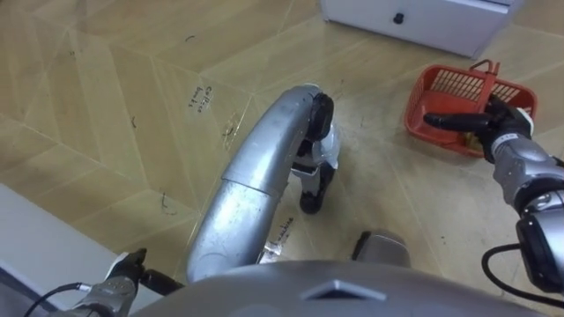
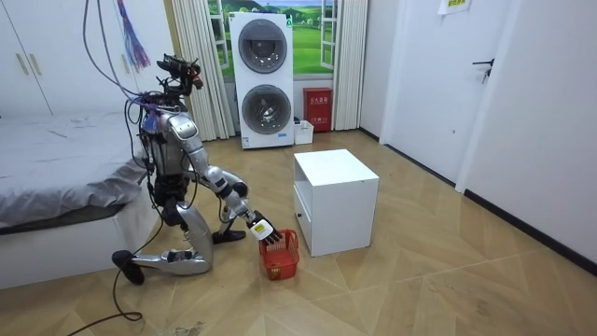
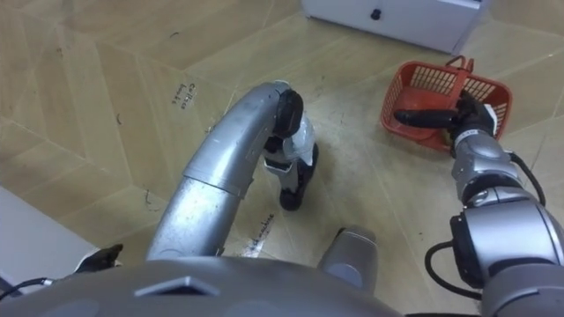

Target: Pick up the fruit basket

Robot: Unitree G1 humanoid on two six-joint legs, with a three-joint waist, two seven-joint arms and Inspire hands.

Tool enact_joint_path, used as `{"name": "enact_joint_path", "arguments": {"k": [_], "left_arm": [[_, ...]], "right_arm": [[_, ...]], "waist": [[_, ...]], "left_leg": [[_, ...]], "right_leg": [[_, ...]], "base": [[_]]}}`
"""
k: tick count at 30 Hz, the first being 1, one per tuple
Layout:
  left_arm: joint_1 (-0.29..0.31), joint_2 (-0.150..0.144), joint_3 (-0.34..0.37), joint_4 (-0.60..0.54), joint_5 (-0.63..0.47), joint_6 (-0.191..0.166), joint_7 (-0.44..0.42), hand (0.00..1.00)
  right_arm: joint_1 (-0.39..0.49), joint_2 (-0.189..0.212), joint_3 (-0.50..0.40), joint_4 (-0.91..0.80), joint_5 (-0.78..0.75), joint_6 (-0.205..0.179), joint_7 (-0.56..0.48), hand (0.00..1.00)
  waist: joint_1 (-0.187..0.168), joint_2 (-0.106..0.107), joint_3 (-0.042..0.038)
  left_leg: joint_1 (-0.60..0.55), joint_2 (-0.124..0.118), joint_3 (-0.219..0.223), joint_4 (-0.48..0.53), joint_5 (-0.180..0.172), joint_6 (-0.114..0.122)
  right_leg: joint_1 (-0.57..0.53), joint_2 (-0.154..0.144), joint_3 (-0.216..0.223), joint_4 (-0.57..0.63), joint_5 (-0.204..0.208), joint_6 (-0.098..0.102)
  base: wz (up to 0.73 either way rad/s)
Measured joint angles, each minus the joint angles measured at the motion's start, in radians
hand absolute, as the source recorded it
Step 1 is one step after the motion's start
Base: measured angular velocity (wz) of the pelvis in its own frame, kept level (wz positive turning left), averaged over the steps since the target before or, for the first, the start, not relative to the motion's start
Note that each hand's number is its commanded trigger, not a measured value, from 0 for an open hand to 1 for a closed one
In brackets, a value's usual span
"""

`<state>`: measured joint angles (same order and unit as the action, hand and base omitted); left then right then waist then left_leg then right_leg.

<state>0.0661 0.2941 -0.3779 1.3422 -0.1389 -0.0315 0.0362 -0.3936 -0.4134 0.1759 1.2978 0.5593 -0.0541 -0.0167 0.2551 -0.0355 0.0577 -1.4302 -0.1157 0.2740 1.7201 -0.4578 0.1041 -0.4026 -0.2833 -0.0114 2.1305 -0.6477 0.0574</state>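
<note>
Writing: dark scribbles on the floor (image 1: 201, 95) near the robot's knee, not legible; a sign (image 2: 456, 6) high on the wall, too small to read.

Right hand (image 1: 493, 123): it lies at the basket (image 1: 432, 84)'s near rim, touching it, with a dark part reaching across the rim; whether it is clasped on the basket cannot be told; the handle (image 1: 486, 72) stands upright just beyond the hand.

Left hand (image 1: 141, 269): low at the lower left of the eye views, by the bed (image 2: 56, 177)'s edge; its state cannot be told.

Basket: red, on the floor, just beside the front corner of the white cabinet (image 2: 334, 196).

Stance: the room view shows the robot down on one knee between bed and cabinet, right arm stretched out to the basket.

Room: cabinet close behind the basket, the robot's raised knee close on the near side; open floor on the room view's right of the cabinet; stacked washers (image 2: 266, 79) well apart at the far wall.
</note>
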Motion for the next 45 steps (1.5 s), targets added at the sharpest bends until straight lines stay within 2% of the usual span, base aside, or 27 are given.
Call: {"name": "enact_joint_path", "arguments": {"k": [7, 8, 9, 10, 14, 20, 27, 33, 45], "left_arm": [[0.000, 0.000, 0.000, 0.000, -0.027, 0.005, -0.009, 0.00], [0.000, 0.000, 0.000, 0.000, -0.027, 0.005, -0.009, 0.00], [0.000, 0.000, 0.000, 0.000, -0.027, 0.007, -0.009, 0.00], [0.000, 0.000, -0.002, 0.000, -0.027, 0.008, -0.009, 0.00], [0.000, -0.002, -0.007, 0.000, -0.026, 0.011, -0.009, 0.00], [-0.003, -0.007, -0.021, -0.025, -0.026, 0.023, -0.008, 0.00], [-0.050, -0.022, -0.043, -0.026, -0.027, 0.029, -0.008, 0.00], [-0.070, -0.037, -0.049, -0.026, -0.027, 0.030, -0.008, 0.00], [-0.073, -0.039, -0.065, -0.024, -0.051, 0.033, -0.008, 0.00]], "right_arm": [[0.000, 0.000, 0.000, 0.000, 0.026, 0.000, 0.008, 0.00], [0.000, 0.000, 0.000, 0.000, 0.026, 0.000, 0.008, 0.36], [-0.001, 0.000, 0.000, 0.000, 0.028, 0.000, 0.008, 0.90], [-0.001, 0.000, 0.000, -0.002, 0.036, 0.000, 0.009, 1.00], [-0.009, 0.000, 0.000, -0.001, 0.062, 0.002, 0.008, 1.00], [-0.010, 0.005, 0.005, -0.001, 0.073, 0.013, 0.007, 1.00], [-0.014, 0.020, 0.058, 0.000, 0.072, 0.014, 0.010, 1.00], [-0.014, 0.027, 0.070, 0.004, 0.072, 0.029, 0.021, 1.00], [-0.014, 0.029, 0.078, 0.018, 0.112, 0.034, 0.019, 1.00]], "waist": [[0.000, -0.001, 0.0006], [0.000, -0.001, 0.0006], [0.000, -0.002, 0.0009], [0.001, -0.002, 0.0010], [0.000, -0.002, 0.0011], [-0.001, -0.010, 0.0057], [-0.002, -0.019, 0.0114], [-0.003, -0.018, 0.0107], [-0.009, -0.021, 0.0123]], "left_leg": [[-0.015, 0.000, 0.000, 0.001, 0.003, 0.004], [-0.016, 0.000, 0.000, 0.001, 0.003, 0.004], [-0.016, 0.001, -0.001, 0.002, 0.003, 0.004], [-0.016, 0.001, -0.002, 0.003, 0.003, 0.004], [-0.017, 0.003, -0.004, 0.004, 0.007, 0.004], [-0.016, 0.004, -0.004, 0.005, 0.012, 0.008], [-0.017, 0.001, -0.004, 0.006, 0.014, 0.012], [-0.020, 0.000, -0.004, 0.006, 0.015, 0.015], [-0.010, 0.000, -0.003, 0.005, 0.017, 0.015]], "right_leg": [[-0.014, 0.000, 0.000, 0.003, -0.001, 0.002], [-0.014, 0.000, -0.001, 0.003, -0.001, 0.002], [-0.014, 0.001, 0.000, 0.003, -0.001, 0.002], [-0.015, 0.003, 0.000, 0.004, -0.001, 0.002], [-0.015, 0.006, 0.001, 0.008, -0.001, 0.001], [-0.014, 0.007, 0.005, 0.016, -0.003, -0.002], [-0.011, 0.005, -0.001, 0.015, -0.003, -0.001], [-0.012, 0.004, -0.004, 0.015, -0.003, -0.001], [-0.002, 0.002, -0.005, 0.016, -0.003, -0.001]], "base": [[0.00], [0.00], [0.00], [0.00], [0.00], [0.00], [0.00], [0.00], [0.00]]}}
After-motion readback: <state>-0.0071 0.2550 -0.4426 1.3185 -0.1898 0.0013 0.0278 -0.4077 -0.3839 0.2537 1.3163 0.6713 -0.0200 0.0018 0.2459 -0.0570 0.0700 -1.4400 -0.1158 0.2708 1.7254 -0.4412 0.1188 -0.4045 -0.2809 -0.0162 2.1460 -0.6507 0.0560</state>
